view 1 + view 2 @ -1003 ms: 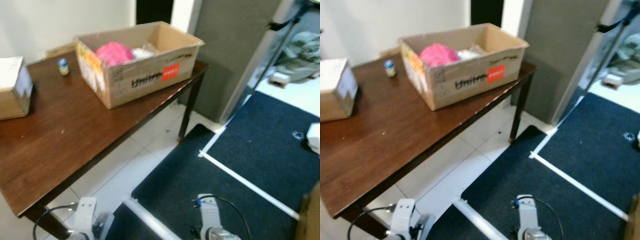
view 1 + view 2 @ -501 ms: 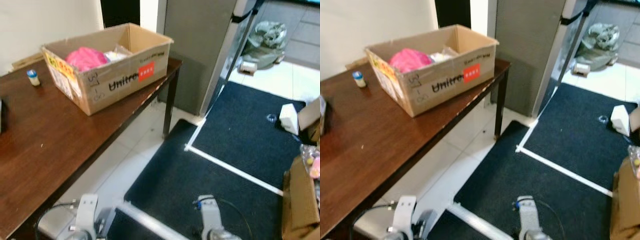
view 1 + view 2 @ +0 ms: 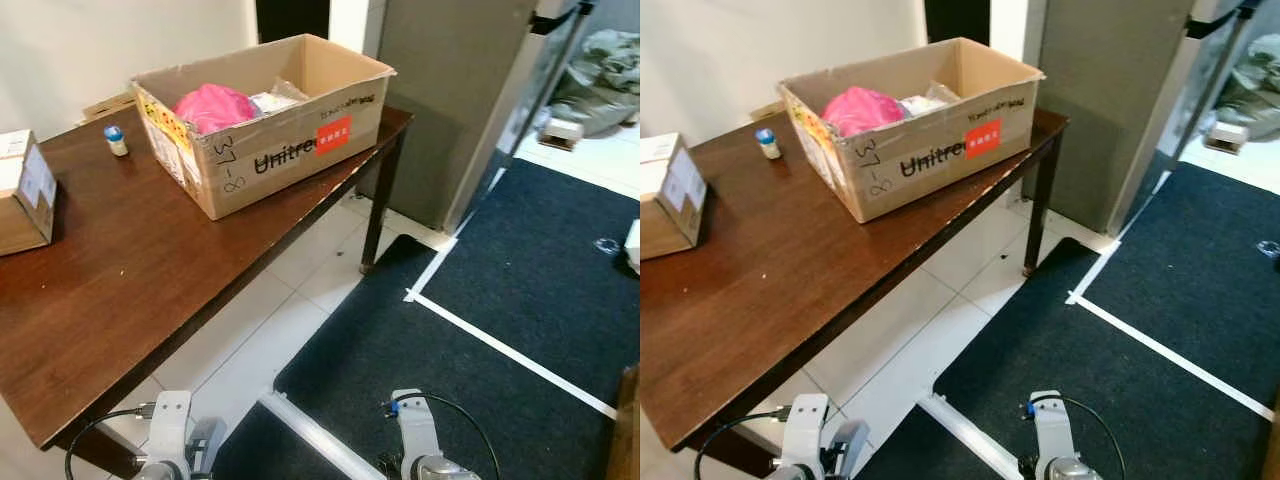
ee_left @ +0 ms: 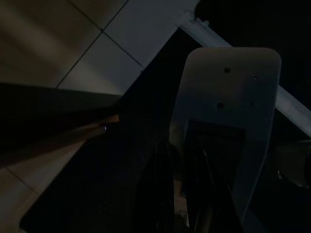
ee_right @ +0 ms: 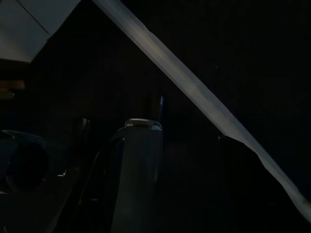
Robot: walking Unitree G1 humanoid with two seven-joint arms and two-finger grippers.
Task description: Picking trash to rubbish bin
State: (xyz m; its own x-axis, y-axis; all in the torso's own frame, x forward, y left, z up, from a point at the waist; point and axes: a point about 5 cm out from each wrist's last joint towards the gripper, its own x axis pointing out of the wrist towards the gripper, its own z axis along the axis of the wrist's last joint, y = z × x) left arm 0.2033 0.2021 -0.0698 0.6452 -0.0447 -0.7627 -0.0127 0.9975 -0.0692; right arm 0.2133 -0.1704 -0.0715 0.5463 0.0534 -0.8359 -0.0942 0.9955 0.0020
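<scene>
- The trash — a pink lump point(image 3: 213, 105) — sits in the box point(image 3: 265, 120) on the table point(image 3: 120, 270), far left.
- Both arms hang low; I cannot tell their fingers.
- Nothing is picked up yet — no bin seen.

You have an open cardboard box point(image 3: 285, 130) standing upright on the far end of the dark wooden tabletop point(image 3: 120, 270), turned at an angle. Inside it lie a crumpled pink item point(image 3: 213, 105) and pale plastic wrapping point(image 3: 275, 98) beside it.
</scene>
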